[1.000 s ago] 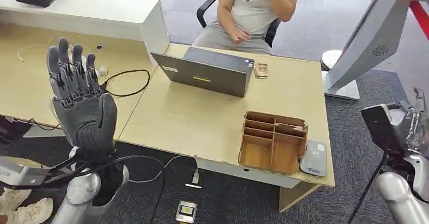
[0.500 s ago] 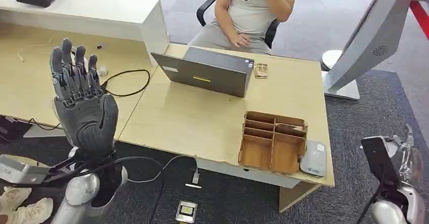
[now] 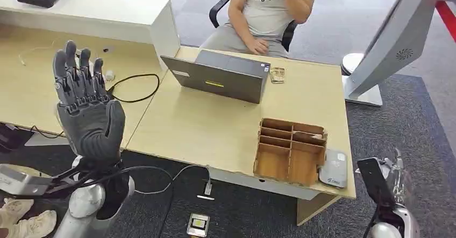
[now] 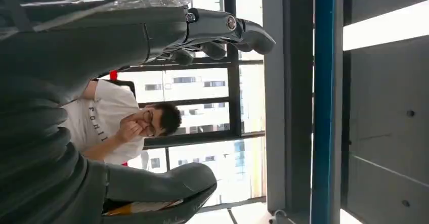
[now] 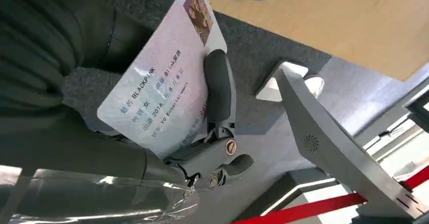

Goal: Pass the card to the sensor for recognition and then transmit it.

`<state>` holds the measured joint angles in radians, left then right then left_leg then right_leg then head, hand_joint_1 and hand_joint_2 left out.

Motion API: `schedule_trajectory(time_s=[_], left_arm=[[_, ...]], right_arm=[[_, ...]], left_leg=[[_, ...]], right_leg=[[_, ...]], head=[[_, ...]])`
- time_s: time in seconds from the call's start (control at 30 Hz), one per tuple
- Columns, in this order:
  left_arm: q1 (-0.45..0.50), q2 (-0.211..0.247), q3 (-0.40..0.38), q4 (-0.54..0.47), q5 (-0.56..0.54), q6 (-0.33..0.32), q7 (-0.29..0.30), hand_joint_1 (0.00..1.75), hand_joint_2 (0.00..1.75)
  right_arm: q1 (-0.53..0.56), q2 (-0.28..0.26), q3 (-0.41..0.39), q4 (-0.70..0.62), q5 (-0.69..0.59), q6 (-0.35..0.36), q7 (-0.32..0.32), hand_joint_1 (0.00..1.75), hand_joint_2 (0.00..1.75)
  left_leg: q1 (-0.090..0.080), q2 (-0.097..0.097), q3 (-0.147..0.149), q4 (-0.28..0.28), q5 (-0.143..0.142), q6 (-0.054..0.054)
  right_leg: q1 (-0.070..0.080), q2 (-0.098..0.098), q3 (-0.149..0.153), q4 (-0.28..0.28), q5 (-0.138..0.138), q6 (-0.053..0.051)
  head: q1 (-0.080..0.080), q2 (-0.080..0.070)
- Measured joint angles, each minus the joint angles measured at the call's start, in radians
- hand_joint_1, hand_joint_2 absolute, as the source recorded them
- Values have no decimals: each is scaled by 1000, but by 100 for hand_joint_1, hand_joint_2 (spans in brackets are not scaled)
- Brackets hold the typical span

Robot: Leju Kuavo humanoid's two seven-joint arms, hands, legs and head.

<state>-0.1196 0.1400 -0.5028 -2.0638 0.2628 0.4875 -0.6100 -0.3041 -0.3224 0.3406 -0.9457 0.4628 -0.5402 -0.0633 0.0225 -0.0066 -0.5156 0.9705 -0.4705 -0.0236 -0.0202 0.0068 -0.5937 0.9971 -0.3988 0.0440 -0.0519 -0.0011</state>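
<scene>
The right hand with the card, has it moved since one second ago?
Yes. The right hand has dropped and come inward, now level with the grey sensor at the table's corner.

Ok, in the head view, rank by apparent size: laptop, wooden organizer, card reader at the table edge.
1. Laptop
2. Wooden organizer, somewhat smaller, though nearer the camera
3. Card reader, clearly smallest

1. A laptop (image 3: 220, 77) is sitting half open on the wooden desk (image 3: 215, 130).
2. A wooden organizer (image 3: 290, 151) is standing near the desk's front edge.
3. A person (image 3: 266, 12) is sitting in a chair behind the desk.
4. A black cable (image 3: 134, 87) is looping beside the laptop.
5. A small device (image 3: 198, 224) is lying on the carpet.
</scene>
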Motion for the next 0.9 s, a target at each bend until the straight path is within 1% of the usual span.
schedule_trajectory(time_s=[0.27, 0.9], left_arm=[[8, 0, 2, -4, -9, 6, 5, 0, 175], [23, 0, 5, -20, -24, 34, 5, 0, 175]], right_arm=[[1, 44, 12, 55, -3, 16, -32, 175, 175], [-21, 117, 61, 142, -13, 61, -61, 175, 175]], left_leg=[[0, 0, 0, 0, 0, 0], [0, 0, 1, 0, 0, 0]], right_leg=[[0, 0, 0, 0, 0, 0], [0, 0, 1, 0, 0, 0]], head=[[0, 0], [0, 0]])
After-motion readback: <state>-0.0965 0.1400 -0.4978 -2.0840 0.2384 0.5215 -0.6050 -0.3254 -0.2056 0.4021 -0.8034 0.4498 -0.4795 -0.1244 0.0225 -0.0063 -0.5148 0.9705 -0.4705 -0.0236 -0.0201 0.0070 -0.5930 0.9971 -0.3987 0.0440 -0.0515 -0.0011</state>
